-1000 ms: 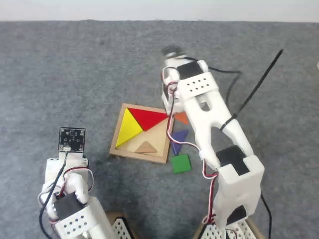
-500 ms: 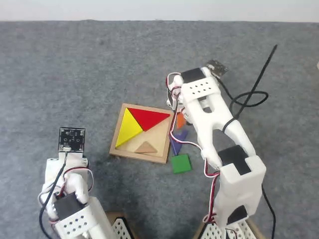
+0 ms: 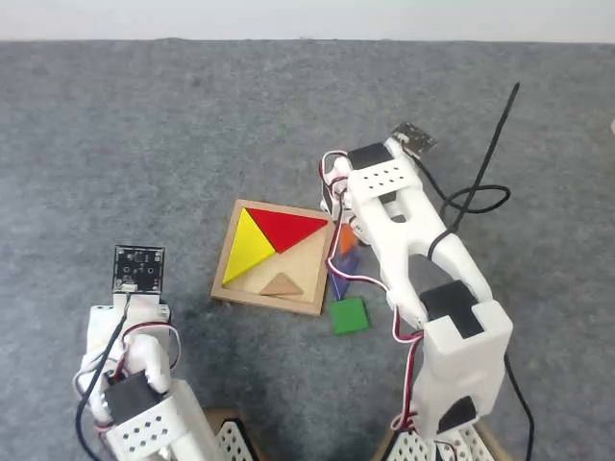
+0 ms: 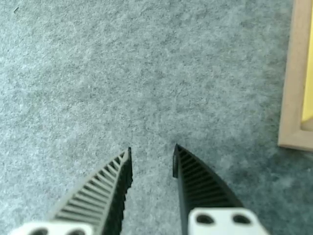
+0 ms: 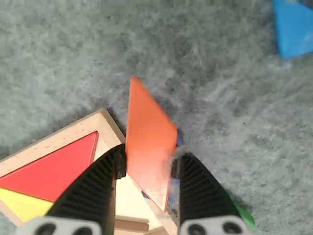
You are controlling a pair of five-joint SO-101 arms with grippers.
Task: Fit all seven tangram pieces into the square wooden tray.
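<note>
Orange piece point(image 5: 149, 142) gripped beside tray point(image 3: 306, 261)

Within a second we watched the right end effector point(image 5: 148, 161) turn and lower beside the tray. It now clenches the orange piece at the tray's right rim, likely next to place. Inside the tray we count three: yellow triangle point(image 3: 246, 248), red triangle point(image 3: 283, 229), brown triangle point(image 3: 282, 285). Outside lie purple piece point(image 3: 342, 273), green square point(image 3: 349, 315), blue piece point(image 5: 293, 24). The left end effector point(image 4: 152, 148) hangs released left of the tray.
</note>
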